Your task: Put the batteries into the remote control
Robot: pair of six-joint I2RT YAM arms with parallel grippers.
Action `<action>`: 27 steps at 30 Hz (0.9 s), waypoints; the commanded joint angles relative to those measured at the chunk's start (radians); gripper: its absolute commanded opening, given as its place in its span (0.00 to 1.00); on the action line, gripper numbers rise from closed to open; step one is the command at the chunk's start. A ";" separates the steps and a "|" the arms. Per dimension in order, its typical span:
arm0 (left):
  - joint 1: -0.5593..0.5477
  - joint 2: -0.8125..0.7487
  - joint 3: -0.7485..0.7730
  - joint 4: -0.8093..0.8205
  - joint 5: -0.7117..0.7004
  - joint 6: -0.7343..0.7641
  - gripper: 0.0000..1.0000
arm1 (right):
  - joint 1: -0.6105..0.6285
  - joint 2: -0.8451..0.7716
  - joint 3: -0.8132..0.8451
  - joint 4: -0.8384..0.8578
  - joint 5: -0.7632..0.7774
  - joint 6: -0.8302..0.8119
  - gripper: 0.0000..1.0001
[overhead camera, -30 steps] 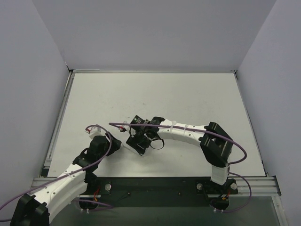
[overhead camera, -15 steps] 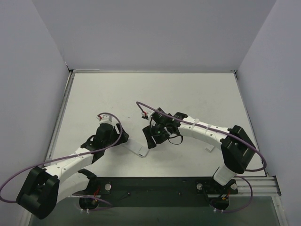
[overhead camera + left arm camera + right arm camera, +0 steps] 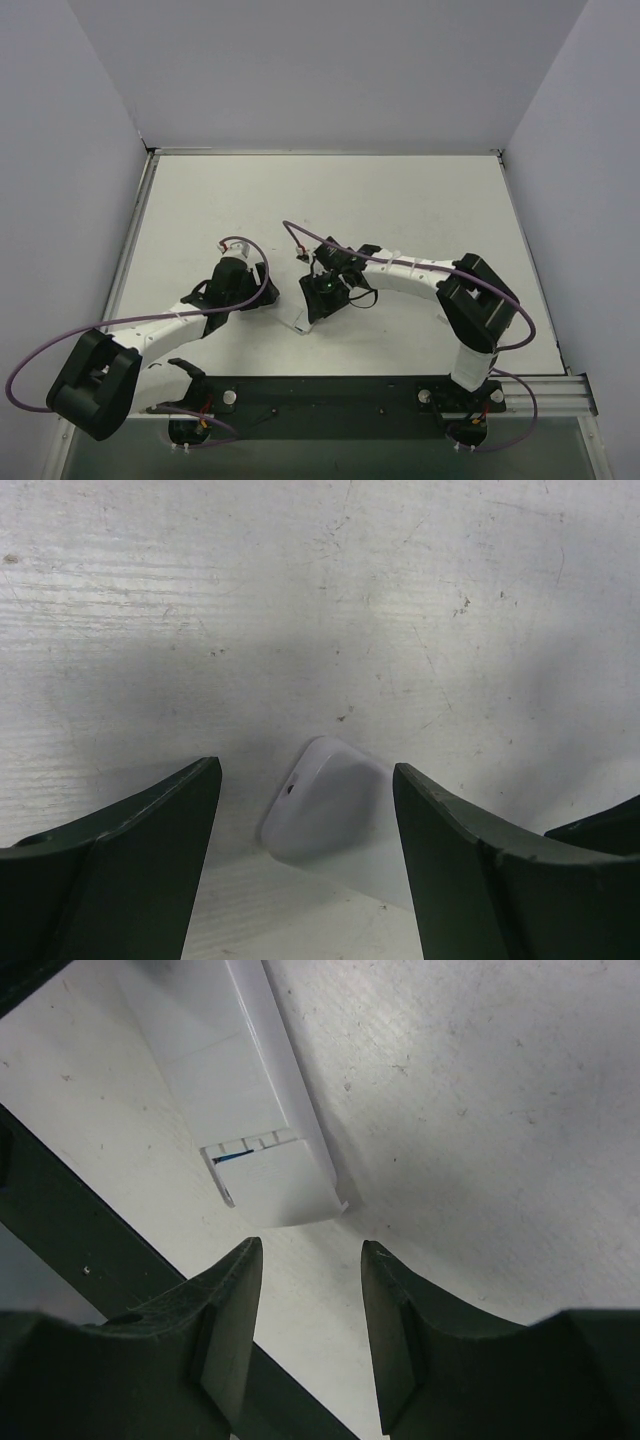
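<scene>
While the remote control (image 3: 298, 320) lies flat on the table (image 3: 400, 200) near its front edge, both grippers sit low at either end of it. Seen from the left wrist, the left gripper (image 3: 305, 770) has its dark fingers (image 3: 150, 860) spread wide, and the remote's rounded, smooth white end (image 3: 330, 810) lies between them, touching neither. Seen from the right wrist, the right gripper (image 3: 310, 1250) has its fingers (image 3: 225, 1310) drawn to a narrow gap with nothing in it; the remote's squared end (image 3: 275, 1185) lies just beyond the tips. That end shows a ribbed slot with a sliver of blue (image 3: 228, 1159) inside, too small to tell what it is. The remote is a slim bar of plain glossy plastic with straight long sides. The tabletop is matt white, scuffed and finely scratched. A black rail (image 3: 330, 395) runs along the front edge close in front of the remote, and pale grey walls (image 3: 330, 70) close the other three sides, with wide bare tabletop toward the back.
</scene>
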 commanded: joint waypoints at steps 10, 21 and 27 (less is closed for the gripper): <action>0.000 -0.015 -0.008 0.026 0.035 -0.007 0.77 | -0.009 0.080 0.071 0.012 -0.011 -0.022 0.40; -0.012 -0.039 -0.015 0.016 0.038 -0.021 0.76 | -0.009 0.087 0.070 0.004 -0.034 -0.023 0.36; -0.022 -0.044 -0.017 0.010 0.041 -0.030 0.76 | -0.007 0.083 0.071 0.000 -0.042 -0.019 0.33</action>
